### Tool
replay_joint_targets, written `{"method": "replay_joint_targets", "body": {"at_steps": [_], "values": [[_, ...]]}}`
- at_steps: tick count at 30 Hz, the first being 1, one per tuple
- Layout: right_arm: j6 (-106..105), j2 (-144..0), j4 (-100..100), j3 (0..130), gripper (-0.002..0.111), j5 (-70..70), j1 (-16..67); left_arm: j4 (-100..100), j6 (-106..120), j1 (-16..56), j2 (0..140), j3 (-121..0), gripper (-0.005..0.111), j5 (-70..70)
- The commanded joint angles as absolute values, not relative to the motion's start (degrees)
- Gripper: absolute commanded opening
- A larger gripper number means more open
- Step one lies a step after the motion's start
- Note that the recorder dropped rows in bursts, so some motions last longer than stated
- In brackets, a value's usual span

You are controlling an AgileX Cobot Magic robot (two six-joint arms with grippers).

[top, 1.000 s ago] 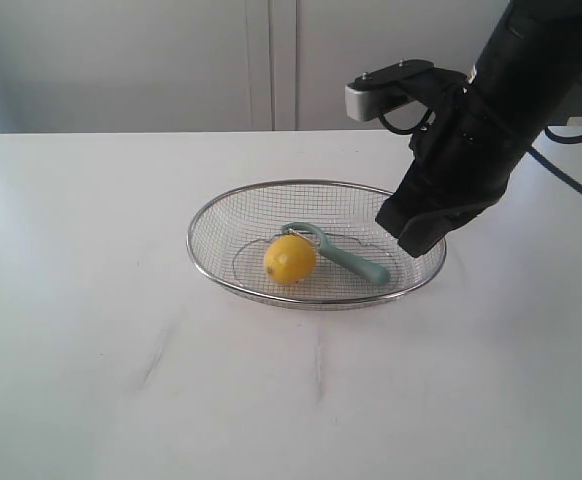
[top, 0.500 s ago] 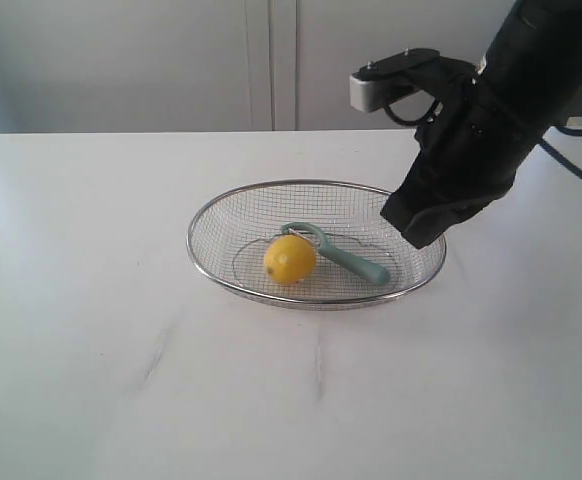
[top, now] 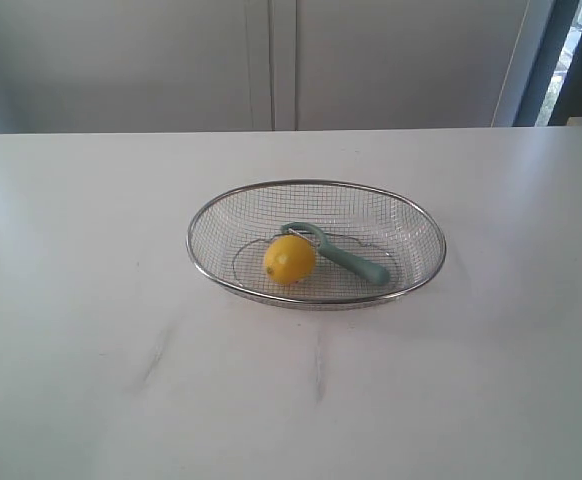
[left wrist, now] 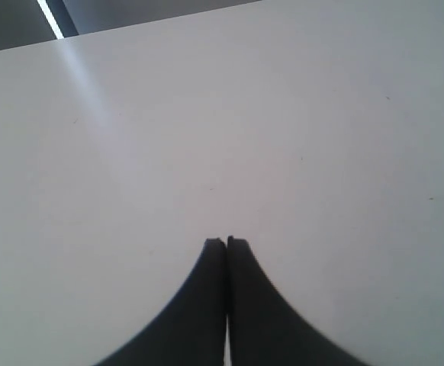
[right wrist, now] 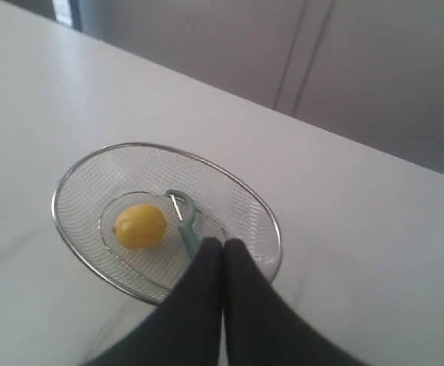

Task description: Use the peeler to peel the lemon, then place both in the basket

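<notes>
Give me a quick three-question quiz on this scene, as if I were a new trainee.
1. True or false: the lemon lies inside the basket.
2. Where is the peeler? A) lying in the basket right beside the lemon; B) hooked over the basket's rim; C) clamped in a gripper.
3. Fill in: the left gripper and the right gripper both have their jaws ___ (open or shut).

Key: 1 true; 2 A; 3 shut.
</notes>
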State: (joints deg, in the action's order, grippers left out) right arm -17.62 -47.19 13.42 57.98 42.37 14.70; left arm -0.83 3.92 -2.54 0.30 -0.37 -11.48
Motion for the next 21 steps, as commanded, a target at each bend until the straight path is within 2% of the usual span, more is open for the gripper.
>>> {"method": "replay_joint_targets", "body": {"at_steps": [1, 6, 13, 18, 21], "values": [[-12.43, -36.24, 14.49, 48.75, 0.0, 39.4, 7.68, -0.69, 3.89, -2.68, 0.0, 0.0, 0.001, -11.15], [-12.14, -26.02, 18.44, 36.25, 0.0, 33.64, 3.7, -0.69, 3.89, -2.68, 0.0, 0.0, 0.001, -11.15], [-12.14, -13.1, 18.79, 19.47, 0.0, 28.65, 2.77, -0.69, 3.89, -2.68, 0.0, 0.0, 0.001, -11.15], [-12.14, -3.31, 18.79, 10.08, 0.0, 18.83, 2.17, -0.69, 3.89, -2.68, 0.0, 0.0, 0.001, -11.15], [-12.14, 0.0, 18.79, 6.86, 0.0, 17.72, -0.91, -0.69, 3.89, -2.68, 0.0, 0.0, 0.001, -11.15]]}}
